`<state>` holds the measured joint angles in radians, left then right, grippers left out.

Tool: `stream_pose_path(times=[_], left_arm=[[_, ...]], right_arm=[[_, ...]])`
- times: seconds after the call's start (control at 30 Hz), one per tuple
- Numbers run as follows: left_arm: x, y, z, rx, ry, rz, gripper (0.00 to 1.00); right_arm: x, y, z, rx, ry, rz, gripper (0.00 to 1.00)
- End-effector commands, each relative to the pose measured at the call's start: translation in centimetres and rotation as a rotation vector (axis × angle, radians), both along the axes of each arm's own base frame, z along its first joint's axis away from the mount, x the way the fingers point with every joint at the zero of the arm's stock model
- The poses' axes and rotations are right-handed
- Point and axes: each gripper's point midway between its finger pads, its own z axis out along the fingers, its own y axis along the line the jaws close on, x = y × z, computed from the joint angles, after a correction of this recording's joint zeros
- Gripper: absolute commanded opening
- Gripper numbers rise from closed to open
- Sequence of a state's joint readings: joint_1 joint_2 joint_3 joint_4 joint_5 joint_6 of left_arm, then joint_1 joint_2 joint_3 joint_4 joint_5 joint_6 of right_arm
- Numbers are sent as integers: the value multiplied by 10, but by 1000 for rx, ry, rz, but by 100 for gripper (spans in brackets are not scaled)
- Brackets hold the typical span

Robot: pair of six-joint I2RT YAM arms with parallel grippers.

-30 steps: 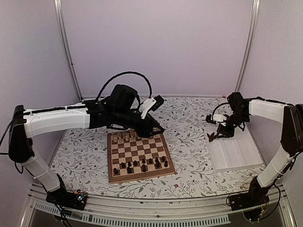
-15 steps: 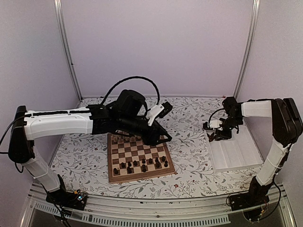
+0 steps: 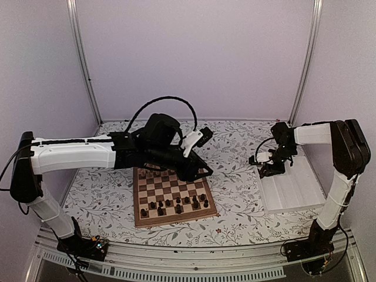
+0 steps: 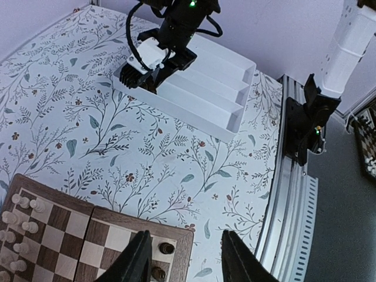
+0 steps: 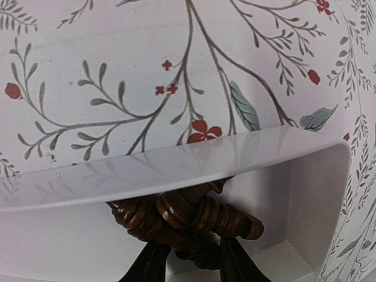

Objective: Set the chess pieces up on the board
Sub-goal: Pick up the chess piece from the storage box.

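Nearest the arm bases, the board (image 3: 174,219) lies on a flower-print tablecloth (image 3: 235,197). Its two near rows hold about a dozen dark chess pieces (image 3: 178,204). They stand upright but unevenly spaced, with gaps between them, so this side looks only partly set. In the left wrist view, two of them stand at the board's right corner.

The board's middle rows are bare. A tight cluster of pale chessmen (image 3: 150,171) stands along its far edge, partly hidden under the left arm.

The left gripper (image 4: 185,261) hovers above the board's far right corner, its fingers spread apart and holding nothing.

Well to the right of the board sits a white tray (image 3: 296,194) with long compartments. The right gripper (image 5: 191,264) reaches into the tray's far corner, the one closest to the board. Several more dark pieces (image 5: 188,217) lie there in a heap against the tray wall. The fingers straddle the heap, but I cannot tell whether they are clamped on a piece.

Judging by this, the heaped pieces have yet to be carried to the board, and those already placed need straightening. The tray wall and the tangle of pieces may make a clean single pick awkward.
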<state>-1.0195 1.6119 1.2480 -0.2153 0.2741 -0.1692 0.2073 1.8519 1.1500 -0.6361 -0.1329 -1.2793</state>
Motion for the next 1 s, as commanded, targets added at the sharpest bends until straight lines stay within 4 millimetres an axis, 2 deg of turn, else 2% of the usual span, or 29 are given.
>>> stream_pose_path(times=[0.0,0.2,0.37,0.57,0.63,0.77,0.97], left_arm=[[-7,-1,14,-44,-38,-9,42],[-8,-4,11,-44,-44,-28,42],[-8,-7,9,-51,-50,-40,42],[-8,-16,4,-75,-39,-60,42],[-4,-22,3,-104,-40,-48,42],[3,-46,0,-186,-55,-59,41],[12,-96,-23,-262,-51,-77,41]], right_arm=[[-48,-8,-4,-52,139,24,32],[-75,-12,10,-45,192,-5,19],[-87,-9,26,-28,202,-22,10],[-96,-7,57,-3,189,-46,7],[-96,0,72,52,167,-60,6],[-99,12,88,175,180,-113,5],[-96,9,87,315,228,-231,4]])
